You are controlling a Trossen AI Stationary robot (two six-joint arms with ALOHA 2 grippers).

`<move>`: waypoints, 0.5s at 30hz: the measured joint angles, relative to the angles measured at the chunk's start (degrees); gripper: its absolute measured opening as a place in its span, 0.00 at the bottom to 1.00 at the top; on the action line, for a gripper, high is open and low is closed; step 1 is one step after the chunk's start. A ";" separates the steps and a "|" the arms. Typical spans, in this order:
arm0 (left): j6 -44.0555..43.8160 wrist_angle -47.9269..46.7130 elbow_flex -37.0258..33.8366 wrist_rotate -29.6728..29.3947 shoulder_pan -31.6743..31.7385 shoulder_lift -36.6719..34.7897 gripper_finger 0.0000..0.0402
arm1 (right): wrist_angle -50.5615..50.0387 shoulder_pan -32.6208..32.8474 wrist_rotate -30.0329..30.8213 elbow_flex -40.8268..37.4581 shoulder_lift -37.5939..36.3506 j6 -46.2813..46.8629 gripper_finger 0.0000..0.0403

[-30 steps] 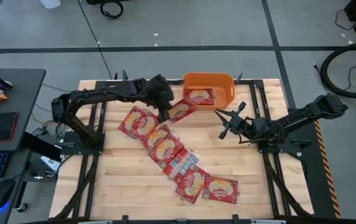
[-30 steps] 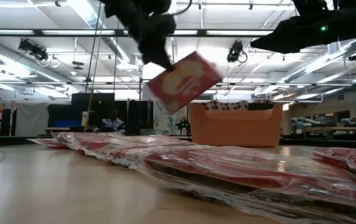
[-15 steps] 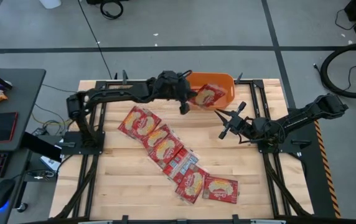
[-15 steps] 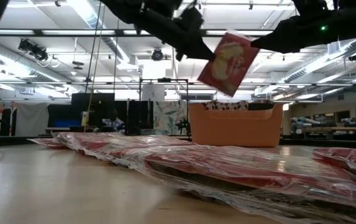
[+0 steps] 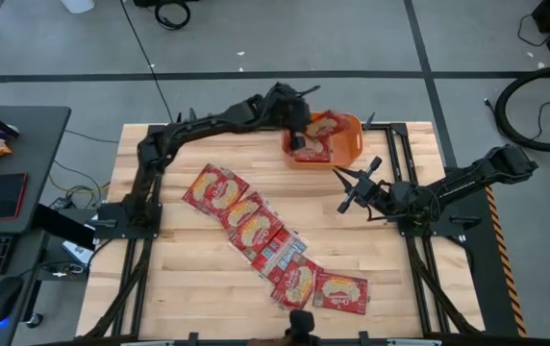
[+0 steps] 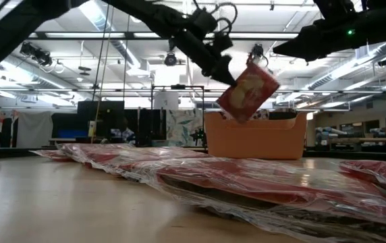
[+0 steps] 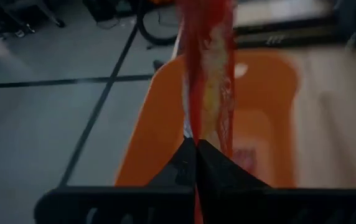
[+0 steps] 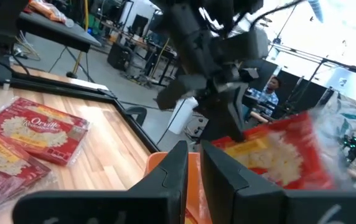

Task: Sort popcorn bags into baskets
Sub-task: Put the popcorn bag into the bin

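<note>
Grey floor surrounds the pale wooden surface point(image 5: 198, 259) in the high view. On it a diagonal row of red popcorn bags point(image 5: 256, 231) runs from the middle toward the near edge. At the far edge sits the orange basket point(image 5: 350, 152), and the left gripper point(image 5: 297, 136) reaches over it, pinching a held bag point(image 5: 325, 127) that hangs above the tub's interior. Beside the basket, the right gripper point(image 5: 354, 188) waits over bare wood with its fingers spread apart.

From table height, ceiling lights and dark screens fill the room behind. Loose bags point(image 6: 247, 185) lie blurred in the foreground. Beyond them stands the basket point(image 6: 255, 135), with the left gripper point(image 6: 221, 73) clamped on one corner of the tilted held bag point(image 6: 248, 91), which hangs just above the tub's rim.

Past the left wrist's fingers point(image 7: 181, 168), pressed together on the packet's edge, the held bag point(image 7: 208, 68) stands edge-on over the basket point(image 7: 159, 124).

Through the right wrist camera (its own fingers at the bottom), the held bag point(image 8: 284, 155) hangs under the left gripper point(image 8: 228, 121), with flat bags point(image 8: 35, 130) on the wood.
</note>
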 joint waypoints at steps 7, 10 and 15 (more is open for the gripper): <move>6.30 -8.70 0.22 0.27 0.98 3.15 0.02 | -0.43 0.02 0.42 0.00 0.00 -0.26 0.12; 5.25 -9.30 0.21 -0.08 0.69 3.73 0.06 | -0.56 0.02 0.42 0.00 0.00 -0.27 0.12; 4.65 -7.50 0.26 -0.93 -0.55 3.69 0.17 | -0.62 0.02 0.38 0.00 0.00 -0.26 0.12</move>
